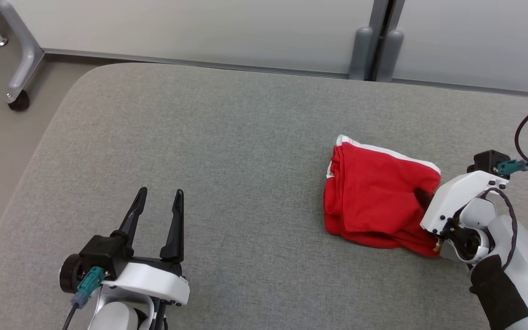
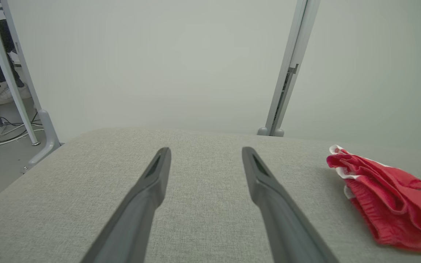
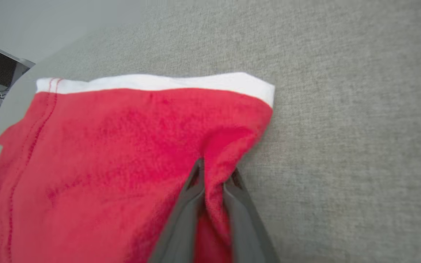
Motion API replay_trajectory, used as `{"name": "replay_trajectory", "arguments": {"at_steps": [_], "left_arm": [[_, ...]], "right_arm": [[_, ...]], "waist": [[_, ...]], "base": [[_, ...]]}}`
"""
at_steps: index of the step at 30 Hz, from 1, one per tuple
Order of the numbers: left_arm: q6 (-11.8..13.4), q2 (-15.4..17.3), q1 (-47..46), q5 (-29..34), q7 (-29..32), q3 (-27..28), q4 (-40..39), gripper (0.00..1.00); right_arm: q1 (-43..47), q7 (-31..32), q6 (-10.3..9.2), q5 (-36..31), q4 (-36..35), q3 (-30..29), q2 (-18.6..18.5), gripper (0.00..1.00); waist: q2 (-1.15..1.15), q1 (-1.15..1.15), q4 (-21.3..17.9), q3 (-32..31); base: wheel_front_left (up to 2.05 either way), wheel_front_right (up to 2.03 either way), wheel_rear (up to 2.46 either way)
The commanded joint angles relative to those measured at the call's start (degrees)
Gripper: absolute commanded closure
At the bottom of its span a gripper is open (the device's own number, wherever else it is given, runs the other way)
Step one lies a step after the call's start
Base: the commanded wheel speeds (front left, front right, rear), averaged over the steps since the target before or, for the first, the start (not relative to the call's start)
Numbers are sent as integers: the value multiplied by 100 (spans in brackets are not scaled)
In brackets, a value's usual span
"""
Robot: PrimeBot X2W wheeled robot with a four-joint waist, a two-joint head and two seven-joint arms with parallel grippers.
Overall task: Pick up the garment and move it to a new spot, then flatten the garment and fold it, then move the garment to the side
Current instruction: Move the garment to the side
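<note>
Nearest me, by the near edge of the grey padded table (image 1: 227, 137), my left gripper (image 1: 161, 191) hovers with its two dark fingers spread wide and nothing between them; its wrist view shows bare fabric in the gap (image 2: 206, 149). Toward the right edge, my right gripper (image 1: 422, 197) has its fingers pressed together on a raised fold of the red garment (image 1: 374, 192), pinching it near the right end of the white waistband, as its wrist view shows (image 3: 216, 167). The garment (image 3: 122, 146) lies folded on the table's right half, waistband toward the far edge, well apart from the left gripper. Past the far edge stand pale wall panels (image 1: 200, 27), and off the far left corner a wheeled frame leg (image 1: 19, 98).
</note>
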Motion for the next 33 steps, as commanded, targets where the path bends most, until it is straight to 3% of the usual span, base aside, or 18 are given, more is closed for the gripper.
{"name": "replay_trajectory", "arguments": {"at_steps": [1, 6, 23, 28, 33], "left_arm": [[15, 15, -14, 30, -24, -7, -10, 0], [-18, 15, 57, 94, -24, -93, -22, 0], [-134, 18, -132, 105, -24, -459, -81, 0], [-193, 21, -316, 187, -24, -618, 18, 0], [-232, 62, -504, 263, -22, -719, 80, 0]], "right_arm": [[60, -149, 2, 47, -59, 46, -59, 100], [196, -474, 2, 204, -264, 283, -64, 100], [424, -666, 2, 809, -1713, 1524, -455, 100], [195, -769, 2, 831, -2010, 1891, -767, 100], [-118, -773, 2, 837, -2080, 2187, -1143, 100]], "waist": [[0, 0, -76, -64], [0, 0, -416, -228], [0, 0, -2607, -200], [0, 0, -2888, 23], [0, 0, -2899, 270]], "base": [[0, 0, 0], [0, 0, 0], [0, 0, 0], [0, 0, 0], [0, 0, 0]]}}
